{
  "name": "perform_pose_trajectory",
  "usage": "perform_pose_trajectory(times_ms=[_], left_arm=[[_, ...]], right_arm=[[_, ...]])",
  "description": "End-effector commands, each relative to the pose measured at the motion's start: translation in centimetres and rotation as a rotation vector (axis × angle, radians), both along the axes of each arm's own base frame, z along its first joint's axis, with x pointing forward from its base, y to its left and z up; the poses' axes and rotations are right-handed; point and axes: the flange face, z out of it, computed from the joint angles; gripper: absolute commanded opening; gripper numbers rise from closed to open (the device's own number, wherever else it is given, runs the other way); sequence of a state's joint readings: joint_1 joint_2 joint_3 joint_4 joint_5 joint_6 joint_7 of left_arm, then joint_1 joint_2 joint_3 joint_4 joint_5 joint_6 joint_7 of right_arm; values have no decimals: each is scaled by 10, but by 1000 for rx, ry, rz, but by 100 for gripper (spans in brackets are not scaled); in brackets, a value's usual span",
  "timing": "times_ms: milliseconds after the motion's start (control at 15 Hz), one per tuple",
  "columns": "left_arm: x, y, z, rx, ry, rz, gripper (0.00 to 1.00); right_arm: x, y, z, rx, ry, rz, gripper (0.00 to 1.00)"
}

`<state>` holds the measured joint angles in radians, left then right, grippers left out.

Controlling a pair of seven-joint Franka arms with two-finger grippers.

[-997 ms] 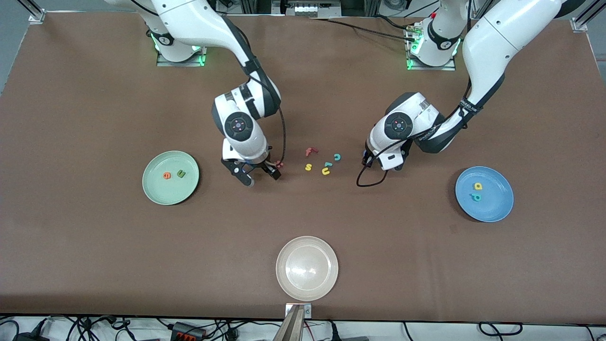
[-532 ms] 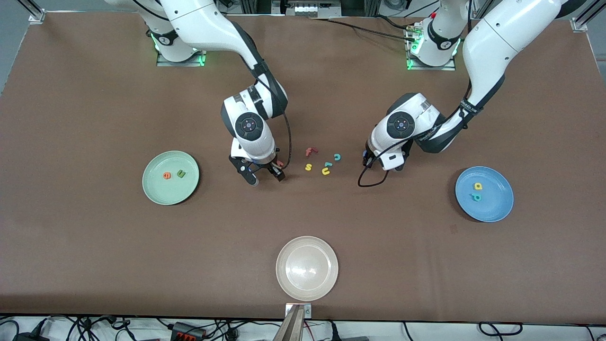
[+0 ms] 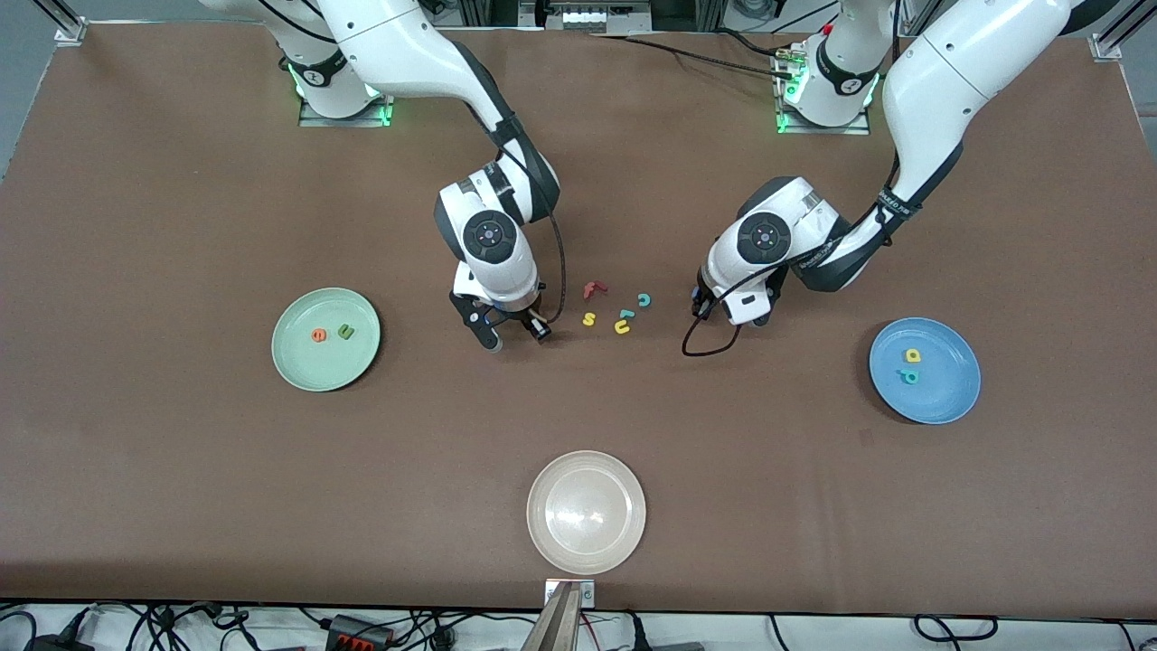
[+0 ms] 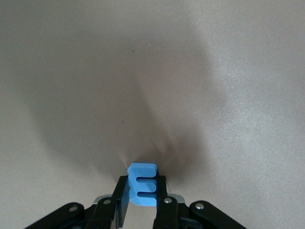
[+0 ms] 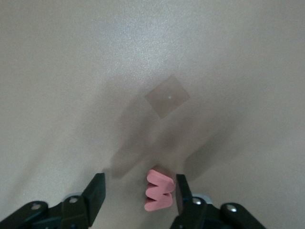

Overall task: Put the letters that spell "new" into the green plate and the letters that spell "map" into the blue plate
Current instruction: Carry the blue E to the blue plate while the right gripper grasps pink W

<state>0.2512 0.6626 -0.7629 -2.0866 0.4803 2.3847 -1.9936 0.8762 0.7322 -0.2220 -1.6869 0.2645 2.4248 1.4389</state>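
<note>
Left gripper (image 4: pixel 138 210) is clamped on the blue "m" (image 4: pixel 142 183), low at the table (image 3: pixel 181 470) surface, between the loose letter cluster and the blue plate (image 3: pixel 940 398); from the front its fingers are hidden under the wrist.

Right gripper (image 3: pixel 513 336) is down at the table just beside the cluster, on the side toward the green plate (image 3: pixel 298 371). Its fingers (image 5: pixel 95 193) stand apart around the reddish-pink "w" (image 5: pixel 158 192): one pad is touching or nearly touching the letter, the other has a clear gap, so not gripped. The "w" lies flat on the table.

Green plate sits toward the right arm's end and holds the orange "e" (image 3: pixel 318 335) and dark green "n" (image 3: pixel 344 332), side by side. Blue plate sits toward the left arm's end and holds the yellow "a" (image 3: pixel 912 356) and teal "p" (image 3: pixel 909 376), with the "p" nearer the front camera.

Between the grippers, loose on the table: red "f" (image 3: pixel 593 289), yellow "s" (image 3: pixel 589 318), yellow "u" (image 3: pixel 622 327), teal "c" (image 3: pixel 644 299) and one more small teal letter (image 3: pixel 625 315) touching the "u". Whitish-beige plate (image 3: pixel 542 533) sits near the table's front edge, nearest the camera.
</note>
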Motion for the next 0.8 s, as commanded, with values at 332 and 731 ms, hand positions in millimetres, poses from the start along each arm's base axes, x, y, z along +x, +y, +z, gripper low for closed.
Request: perform_pose_trajectory(times_ms=[332, 731], left_arm=[[56, 30, 51, 167, 5, -299, 14], [108, 109, 87, 157, 101, -585, 14]], right_arm=[[-2, 7, -8, 5, 11, -25, 56], [1, 13, 17, -23, 59, 3, 57]])
